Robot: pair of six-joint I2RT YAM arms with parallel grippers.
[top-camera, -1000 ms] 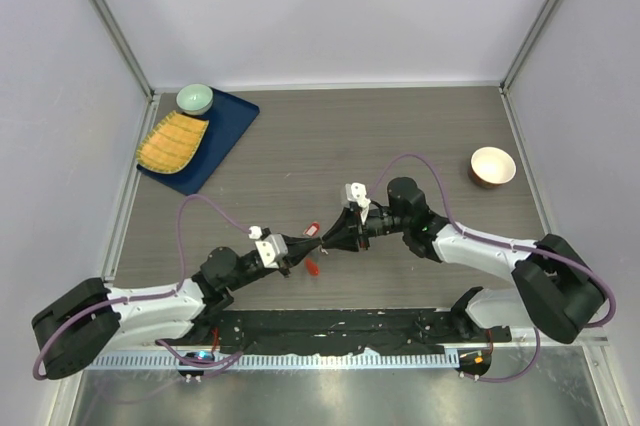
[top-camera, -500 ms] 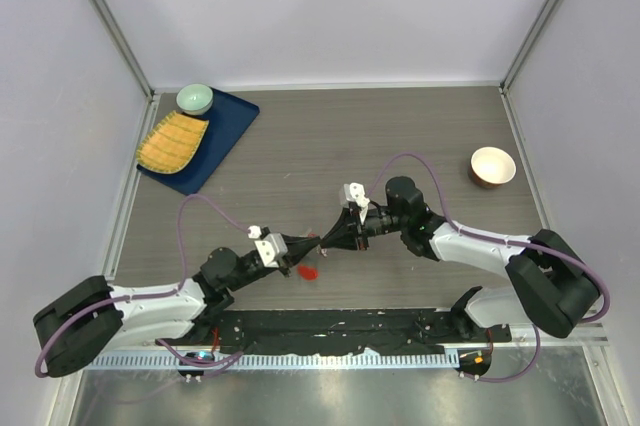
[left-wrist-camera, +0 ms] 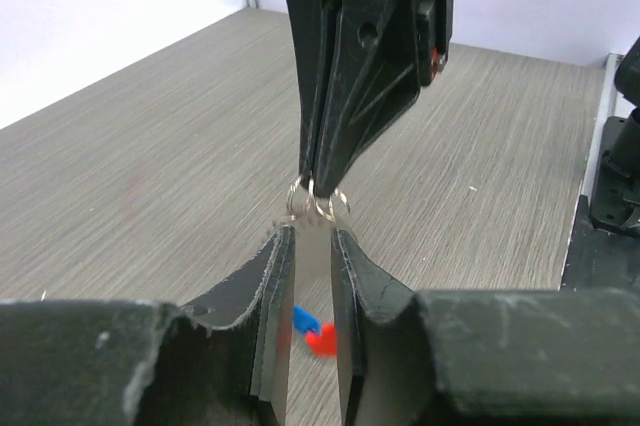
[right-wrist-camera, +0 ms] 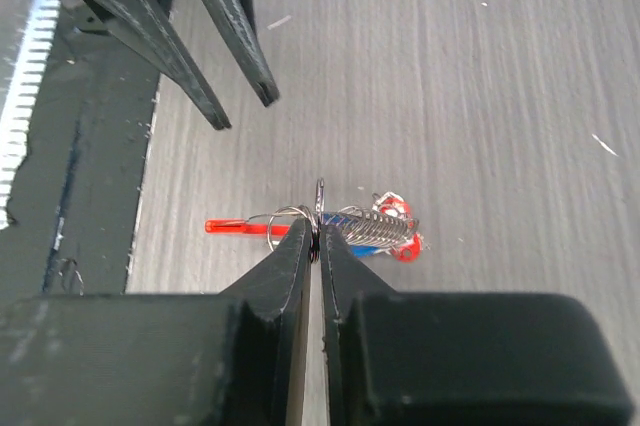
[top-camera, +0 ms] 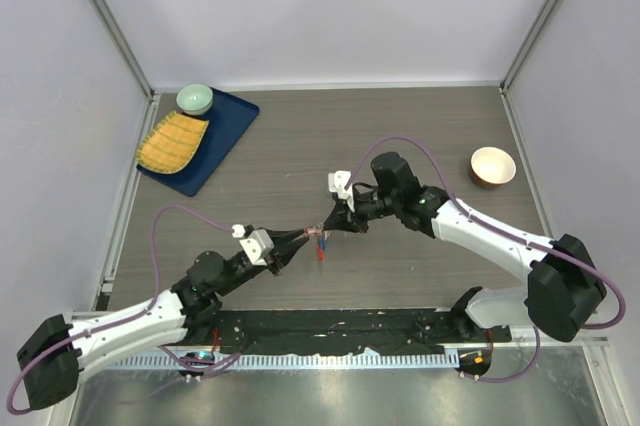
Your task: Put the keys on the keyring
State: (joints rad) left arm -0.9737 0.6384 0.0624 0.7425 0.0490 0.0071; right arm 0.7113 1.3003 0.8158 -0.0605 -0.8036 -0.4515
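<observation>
Grey wood desk (top-camera: 400,126) | right end effector (right-wrist-camera: 317,234) pinches keyring (right-wrist-camera: 380,226), toward near edge | left end effector (left-wrist-camera: 312,238) slightly parted, empty

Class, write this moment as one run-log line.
right gripper: shut on keyring | left gripper: open | keyring: hanging above table

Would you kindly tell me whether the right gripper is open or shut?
Shut on the keyring: jaws of the right gripper meet on its wire ring.
</observation>
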